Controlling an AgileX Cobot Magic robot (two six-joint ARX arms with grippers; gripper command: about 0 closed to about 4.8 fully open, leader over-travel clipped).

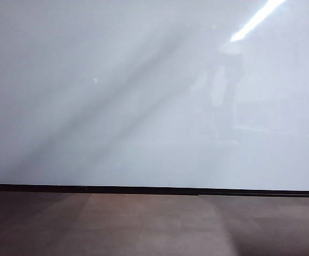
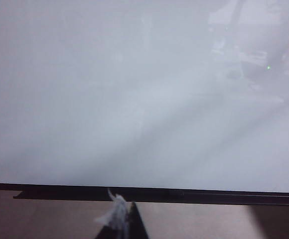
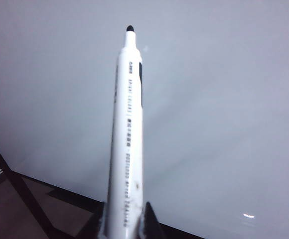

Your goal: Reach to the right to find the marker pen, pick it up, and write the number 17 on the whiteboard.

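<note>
The right gripper (image 3: 126, 224) holds the marker pen (image 3: 127, 134), jaws clamped on its barrel — long axis pointing tip-first at the whiteboard (image 3: 224, 99). The left gripper (image 2: 120, 224) hangs by the frame; jaw state unclear.

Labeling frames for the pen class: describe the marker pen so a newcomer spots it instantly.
Start from the whiteboard, the glossy white panel with a thin black frame. In the right wrist view, the marker pen juts over it from the right gripper. It is the only slim white barrel here, with dark print and a bare black tip.
</note>
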